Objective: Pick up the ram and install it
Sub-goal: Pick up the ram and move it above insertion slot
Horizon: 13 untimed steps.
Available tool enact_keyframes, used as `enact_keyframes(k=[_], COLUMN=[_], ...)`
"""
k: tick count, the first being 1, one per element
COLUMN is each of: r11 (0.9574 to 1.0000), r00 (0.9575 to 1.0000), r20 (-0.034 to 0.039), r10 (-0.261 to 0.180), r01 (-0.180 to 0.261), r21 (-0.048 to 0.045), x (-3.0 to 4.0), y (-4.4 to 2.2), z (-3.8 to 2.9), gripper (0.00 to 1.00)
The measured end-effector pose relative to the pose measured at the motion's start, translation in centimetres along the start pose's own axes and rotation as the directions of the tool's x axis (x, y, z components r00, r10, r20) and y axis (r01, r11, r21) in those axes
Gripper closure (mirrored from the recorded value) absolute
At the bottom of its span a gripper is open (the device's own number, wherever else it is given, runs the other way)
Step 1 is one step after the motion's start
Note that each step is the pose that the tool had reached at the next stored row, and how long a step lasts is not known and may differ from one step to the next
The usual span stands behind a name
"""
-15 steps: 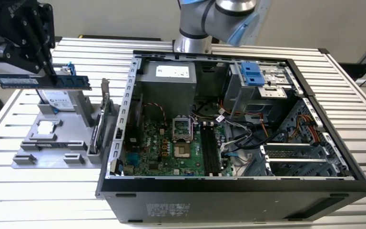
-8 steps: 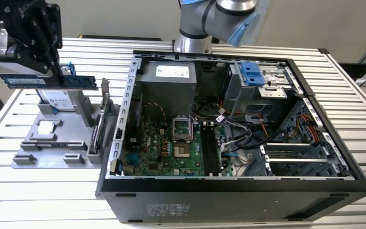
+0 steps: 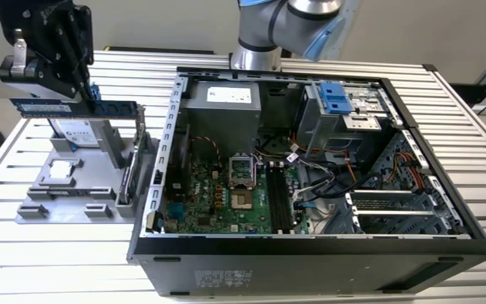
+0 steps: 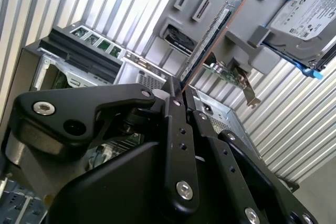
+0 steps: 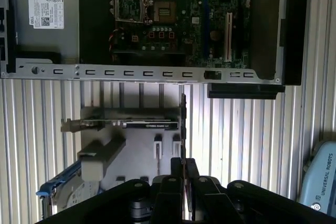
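**Ram in the pincer, above its holder**

Exterior view: my pincer (image 3: 81, 96) is clenched on the ram (image 3: 45, 107). It holds the stick level above the grey holder (image 3: 66, 190) on the bench (image 3: 57, 253), well apart from the open computer case (image 3: 311, 240).

Second wrist view: the ram runs edge-on out of the pincer, with the hard drive (image 4: 310, 19) beyond.

First wrist view: the ram points toward the motherboard (image 5: 173, 19). I judge this carry wants a square, firm grip, with the stick kept level and clear of the case wall.
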<state>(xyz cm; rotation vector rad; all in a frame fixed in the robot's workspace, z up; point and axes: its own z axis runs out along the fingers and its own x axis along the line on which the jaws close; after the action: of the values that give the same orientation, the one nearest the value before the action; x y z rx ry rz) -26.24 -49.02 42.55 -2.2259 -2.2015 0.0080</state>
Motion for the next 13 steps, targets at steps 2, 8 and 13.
enact_keyframes(k=[2,8,13], r11=[1.0,1.0,1.0], r00=[1.0,1.0,1.0], r20=[0.0,-0.0001,0.0], r10=[0.0,0.0,0.0], r01=[0.0,0.0,0.0], r21=[0.0,0.0,0.0], x=[0.0,0.01,0.02], y=[0.28,1.12,1.81], z=[0.0,-0.01,-0.02], gripper=[1.0,1.0,1.0])
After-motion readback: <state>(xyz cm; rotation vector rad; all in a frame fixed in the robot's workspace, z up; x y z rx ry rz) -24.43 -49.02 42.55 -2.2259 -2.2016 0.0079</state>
